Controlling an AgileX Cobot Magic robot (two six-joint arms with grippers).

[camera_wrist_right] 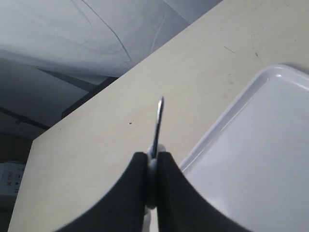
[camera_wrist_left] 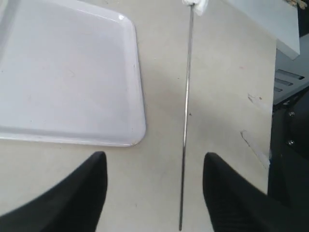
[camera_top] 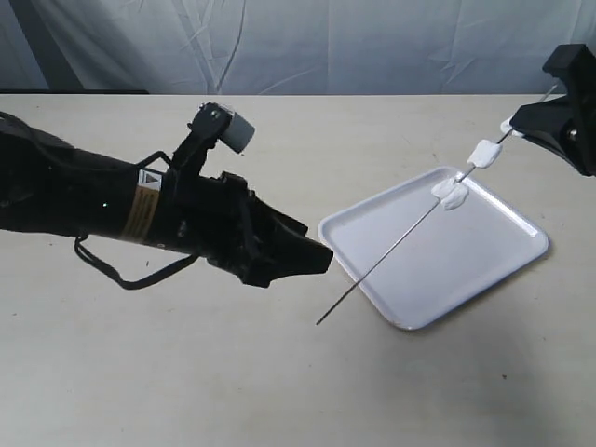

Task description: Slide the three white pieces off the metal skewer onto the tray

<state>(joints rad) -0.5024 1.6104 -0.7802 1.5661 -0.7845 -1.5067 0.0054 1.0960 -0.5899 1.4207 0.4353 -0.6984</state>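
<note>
Skewer (camera_top: 400,242) aslant across the tray (camera_top: 466,270), three pieces (camera_top: 484,152) on its right end, left claw (camera_top: 321,256) left of the tray.

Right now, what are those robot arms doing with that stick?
The right gripper is pinching one end of the metal skewer, which slants down across the tray. The three white pieces are all on the skewer, strung near the held end. The left gripper is open by the skewer's free end, holding nothing.

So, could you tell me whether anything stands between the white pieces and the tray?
Nothing visible does. The three white pieces sit on the metal skewer near the right gripper, with only bare rod running down from them across the tray.
</note>
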